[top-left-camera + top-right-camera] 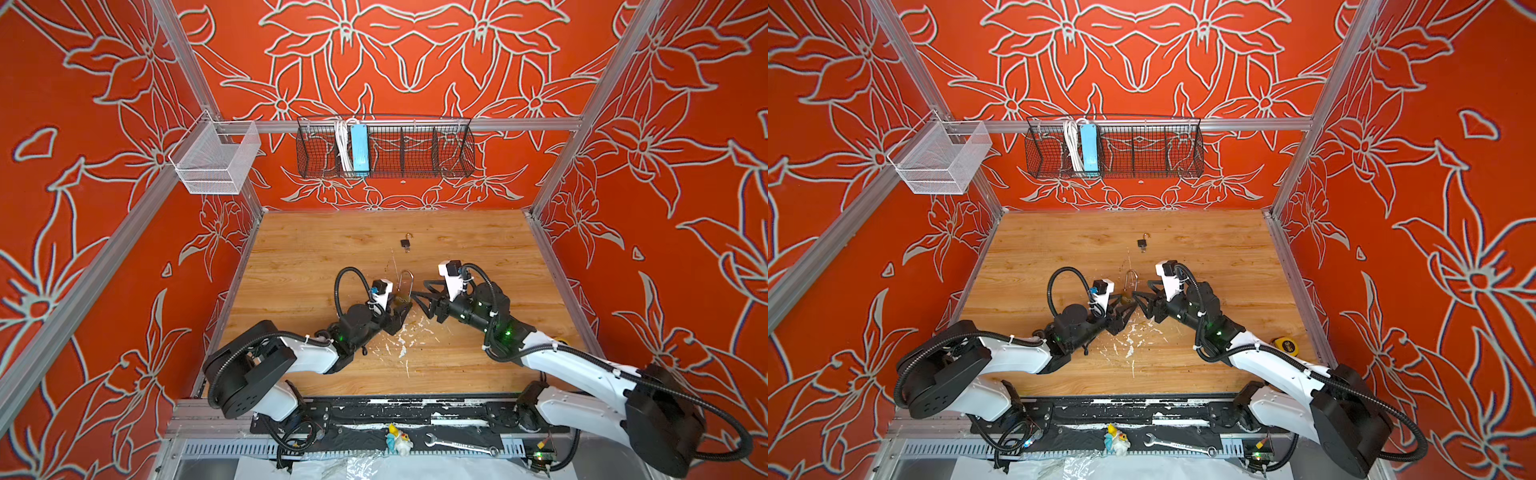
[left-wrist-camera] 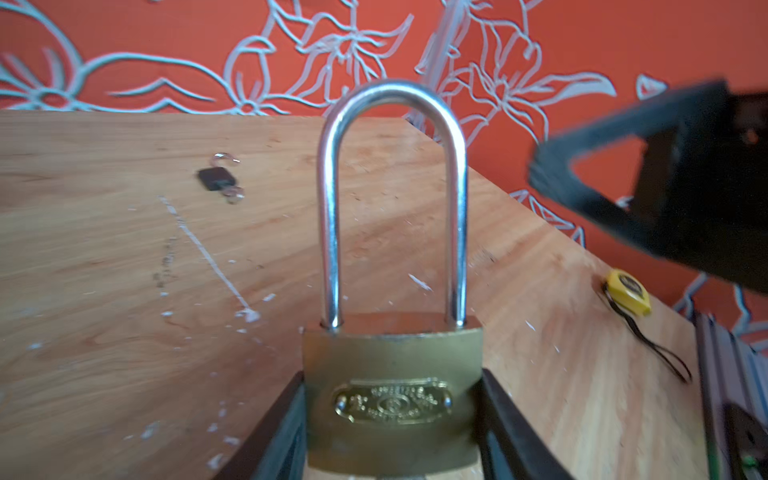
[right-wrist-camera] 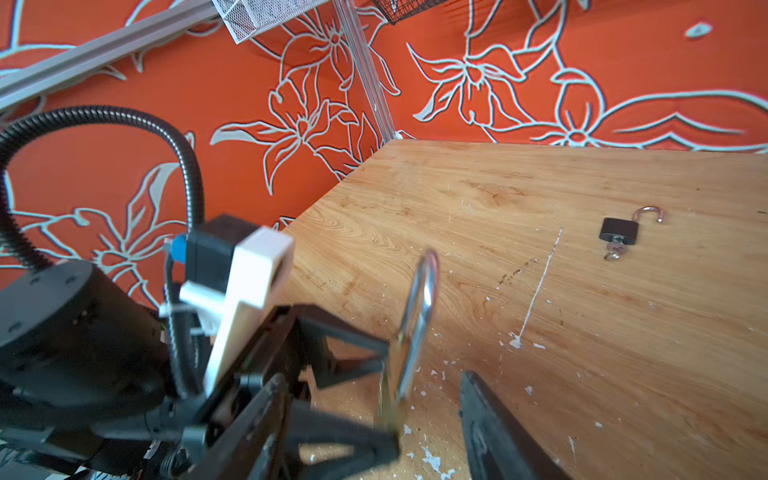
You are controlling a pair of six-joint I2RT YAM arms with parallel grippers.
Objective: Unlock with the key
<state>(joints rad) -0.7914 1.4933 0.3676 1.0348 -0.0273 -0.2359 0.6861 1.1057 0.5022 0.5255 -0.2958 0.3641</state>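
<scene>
We've got both top views mounted high over the front edge, angled down and back, far enough to cover the whole worktop (image 1: 311, 249). Left wrist cam: close up behind the brass padlock (image 2: 392, 374), facing back. Right wrist cam: same padlock edge-on, near. Both wrist views share the small black padlock (image 2: 218, 178).
</scene>
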